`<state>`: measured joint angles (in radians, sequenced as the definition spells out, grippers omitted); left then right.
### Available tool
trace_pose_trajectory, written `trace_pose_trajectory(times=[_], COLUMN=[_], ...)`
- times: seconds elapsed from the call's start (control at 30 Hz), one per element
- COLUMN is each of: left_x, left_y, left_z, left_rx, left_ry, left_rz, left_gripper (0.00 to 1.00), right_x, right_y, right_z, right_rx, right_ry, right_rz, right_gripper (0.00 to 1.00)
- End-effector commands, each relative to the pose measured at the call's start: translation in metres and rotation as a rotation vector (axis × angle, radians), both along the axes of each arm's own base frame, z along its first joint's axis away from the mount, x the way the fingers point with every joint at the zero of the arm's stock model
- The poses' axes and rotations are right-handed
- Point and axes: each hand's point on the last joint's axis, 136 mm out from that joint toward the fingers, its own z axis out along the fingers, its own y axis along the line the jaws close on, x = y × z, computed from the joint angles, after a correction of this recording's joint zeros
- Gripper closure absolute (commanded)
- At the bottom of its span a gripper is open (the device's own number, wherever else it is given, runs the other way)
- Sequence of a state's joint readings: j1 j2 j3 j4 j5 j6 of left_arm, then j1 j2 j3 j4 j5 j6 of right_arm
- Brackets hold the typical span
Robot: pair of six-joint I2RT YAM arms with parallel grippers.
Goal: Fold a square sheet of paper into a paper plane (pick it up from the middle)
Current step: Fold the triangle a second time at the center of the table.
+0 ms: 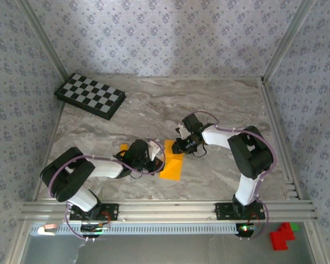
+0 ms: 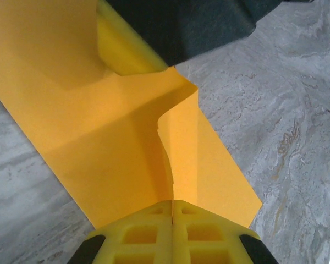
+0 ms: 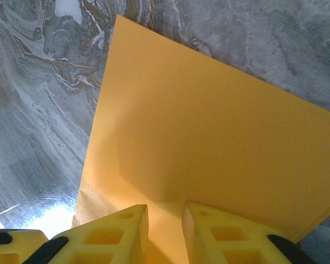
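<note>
The square sheet of paper (image 1: 171,166) lies near the table's front middle, orange-yellow and partly folded. My left gripper (image 1: 155,160) is at its left side. In the left wrist view the left gripper (image 2: 172,202) is shut on a raised crease of the sheet (image 2: 99,126), which runs straight into the seam between the jaws. My right gripper (image 1: 180,147) sits at the sheet's far end. In the right wrist view the right gripper (image 3: 165,212) has a narrow gap between its jaws and rests on the flat sheet (image 3: 209,126). One of its fingers (image 2: 121,49) presses the paper.
A black-and-white checkered board (image 1: 91,95) lies at the back left. A small orange block (image 1: 124,147) sits just left of the left wrist. Patterned walls close the table on three sides. An aluminium rail (image 1: 165,209) runs along the front.
</note>
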<state>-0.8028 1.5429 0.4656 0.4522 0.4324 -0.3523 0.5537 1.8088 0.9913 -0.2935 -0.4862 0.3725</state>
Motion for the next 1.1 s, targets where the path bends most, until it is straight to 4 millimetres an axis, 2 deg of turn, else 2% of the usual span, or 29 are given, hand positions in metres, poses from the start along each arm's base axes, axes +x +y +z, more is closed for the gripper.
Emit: trace_pose_trajectory(times=[0.0, 0.5, 1.07], left_x=[0.004, 0.013, 0.006], left_y=[-0.006, -0.001, -0.003], left_z=[0.006, -0.001, -0.008], left_rx=[-0.029, 0.001, -0.005], left_ry=[0.021, 0.051, 0.105], left_rz=[0.000, 0.023, 0.006], left_gripper=[1.00, 1.00, 0.99], right_x=[-0.014, -0.012, -0.015], right_y=[-0.020, -0.018, -0.021], right_z=[-0.025, -0.029, -0.032], right_rx=[-0.105, -0.116, -0.133], right_ry=[0.075, 0.076, 0.083], right_rz=[0.000, 0.006, 0.012], right_gripper=[0.74, 0.74, 0.75])
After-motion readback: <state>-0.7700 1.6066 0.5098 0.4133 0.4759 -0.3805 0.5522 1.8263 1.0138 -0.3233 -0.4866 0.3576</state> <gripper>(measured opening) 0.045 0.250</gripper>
